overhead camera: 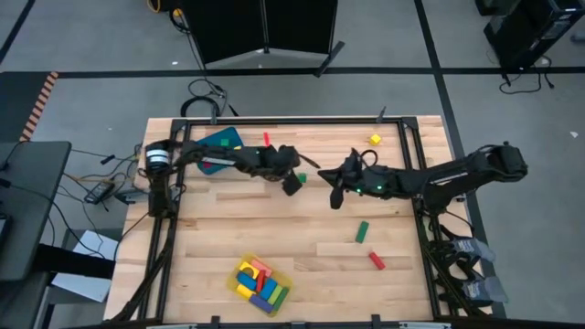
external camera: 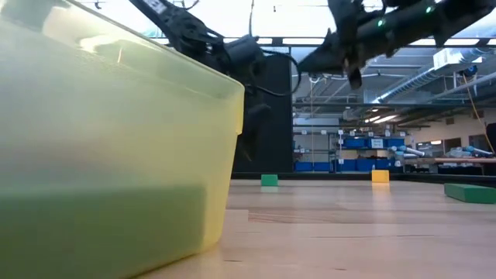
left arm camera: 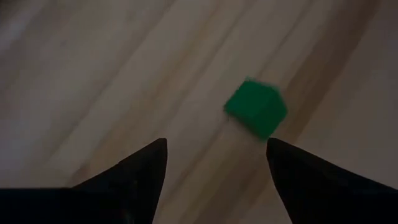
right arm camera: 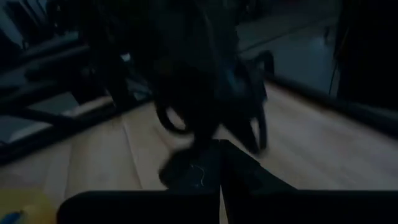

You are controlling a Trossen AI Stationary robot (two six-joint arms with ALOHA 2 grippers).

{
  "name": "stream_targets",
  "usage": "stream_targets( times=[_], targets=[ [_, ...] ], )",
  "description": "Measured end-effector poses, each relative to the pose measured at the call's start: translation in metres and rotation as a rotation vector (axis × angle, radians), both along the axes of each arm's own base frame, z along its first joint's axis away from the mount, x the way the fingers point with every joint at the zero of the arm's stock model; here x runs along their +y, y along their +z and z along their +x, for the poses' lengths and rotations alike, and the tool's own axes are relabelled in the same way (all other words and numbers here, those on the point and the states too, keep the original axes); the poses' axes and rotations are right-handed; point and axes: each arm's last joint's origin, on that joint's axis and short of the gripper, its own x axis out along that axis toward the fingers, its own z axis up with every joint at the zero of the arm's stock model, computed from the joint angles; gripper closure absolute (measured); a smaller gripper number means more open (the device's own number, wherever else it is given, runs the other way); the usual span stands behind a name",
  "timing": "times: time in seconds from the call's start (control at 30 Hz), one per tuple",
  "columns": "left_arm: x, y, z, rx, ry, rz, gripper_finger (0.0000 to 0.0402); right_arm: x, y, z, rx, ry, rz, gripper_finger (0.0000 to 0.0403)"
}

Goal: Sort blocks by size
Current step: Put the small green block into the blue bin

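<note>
Loose on the worktop (overhead camera: 228, 228): two green blocks, two red, one yellow. The left tool (left arm camera: 214, 171) hangs over mid-worktop, fingers wide, empty, with the small green cube (left arm camera: 255, 107) just past its tips at about 1 o'clock. The right tool (overhead camera: 335, 196) is pinched shut, empty.

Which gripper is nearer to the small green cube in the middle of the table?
Left. The left gripper hovers just beside the green cube, jaws open. The right gripper is farther away, on the cube's other side, jaws shut.
</note>
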Motion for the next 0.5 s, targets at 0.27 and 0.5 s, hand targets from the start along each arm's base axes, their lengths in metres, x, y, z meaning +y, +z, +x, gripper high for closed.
stream_targets(
  times=[0.27, 0.5],
  targets=[
    [0.002, -0.006, 0.030, -0.073, 0.101, -0.081, 0.0116, 0.011, 0.015, -0.012, -0.033, 0.013, -0.049, 0.0392],
    [-0.004, -0.010, 0.038, -0.135, 0.203, -0.154, 0.0071, 0.012, 0.015, -0.012, -0.022, 0.002, -0.058, 0.0392]
  ],
)
